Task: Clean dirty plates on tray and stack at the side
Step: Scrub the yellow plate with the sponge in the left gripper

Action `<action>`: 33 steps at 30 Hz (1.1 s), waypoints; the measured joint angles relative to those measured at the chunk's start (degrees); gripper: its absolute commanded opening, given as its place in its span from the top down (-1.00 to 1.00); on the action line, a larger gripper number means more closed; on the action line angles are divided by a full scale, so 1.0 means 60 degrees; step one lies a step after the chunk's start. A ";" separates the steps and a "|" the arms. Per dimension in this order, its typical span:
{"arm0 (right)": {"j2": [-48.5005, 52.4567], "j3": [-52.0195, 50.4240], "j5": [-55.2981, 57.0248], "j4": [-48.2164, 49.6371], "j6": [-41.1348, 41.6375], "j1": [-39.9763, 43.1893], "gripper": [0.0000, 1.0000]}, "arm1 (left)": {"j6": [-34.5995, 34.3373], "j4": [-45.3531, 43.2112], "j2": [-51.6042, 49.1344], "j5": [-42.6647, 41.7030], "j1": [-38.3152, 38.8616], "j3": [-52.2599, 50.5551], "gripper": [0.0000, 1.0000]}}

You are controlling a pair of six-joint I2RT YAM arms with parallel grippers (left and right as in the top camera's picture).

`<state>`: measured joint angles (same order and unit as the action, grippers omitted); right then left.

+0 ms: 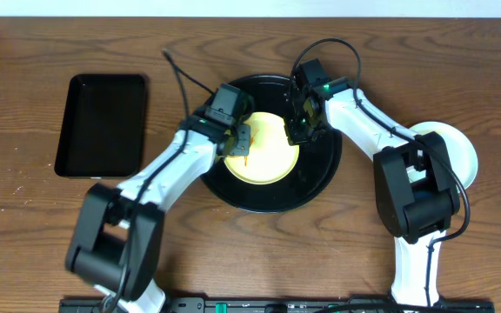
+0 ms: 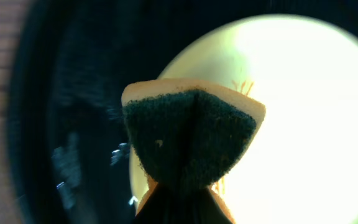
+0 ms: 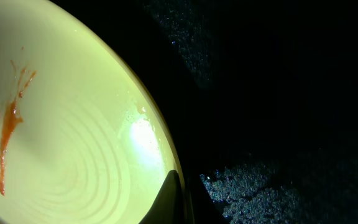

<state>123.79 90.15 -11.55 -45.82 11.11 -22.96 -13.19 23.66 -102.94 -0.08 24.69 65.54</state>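
Yellow plate [image 1: 272, 161]: 1 pc, small, round, pale yellow. Lies flat inside round tray [image 1: 320, 174], slightly toward tray's near-left side.
- Smear [image 3: 5, 127]: orange-red streak w/ a few specks on plate's inner face; overhead view shows it as a thin orange line on plate's left part, just beside the sponge.
- Round tray: glossy black, raised rim, approx. centre of tabletop [image 1: 42, 243]. Water droplets on its surface in both wrist views.
- Left gripper [image 1: 240, 139]: over plate's upper-left edge. Fingers [image 2: 179, 208] clamped narrow on sponge [image 2: 191, 130].
- Sponge: yellow body, dark green scouring face toward wrist cam, pinched so the pad creases down the middle. Sits above the plate's rim where yellow meets black tray. Contact w/ plate can't be told.
- Right gripper [image 1: 298, 130]: at plate's upper-right rim. One dark finger [image 3: 171, 199] lies right at the rim edge; the other is only faint against the black tray, but the gripper is shut.
- Side plate [image 1: 455, 152]: pale, round, on tabletop at far right, well apart from round tray, partly under right arm. Count and exact colour not readable.
- Rect. tray [image 1: 103, 124]: black, on tabletop at left, well apart from round tray.
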 measured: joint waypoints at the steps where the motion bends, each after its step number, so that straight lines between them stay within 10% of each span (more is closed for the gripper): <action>1: 0.0000 0.0000 0.0000 0.0000 0.0000 0.0000 0.98 | 0.0091 -0.0025 -0.0175 0.0000 0.0029 0.0000 0.85; 33: 0.0000 0.0000 0.0280 0.0004 0.0073 0.0029 0.98 | -0.0295 -0.3832 -0.2018 -0.0171 0.0299 0.0237 0.85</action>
<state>123.79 90.15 -9.87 -45.80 11.55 -22.79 -14.96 0.67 -115.04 -1.10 26.48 66.96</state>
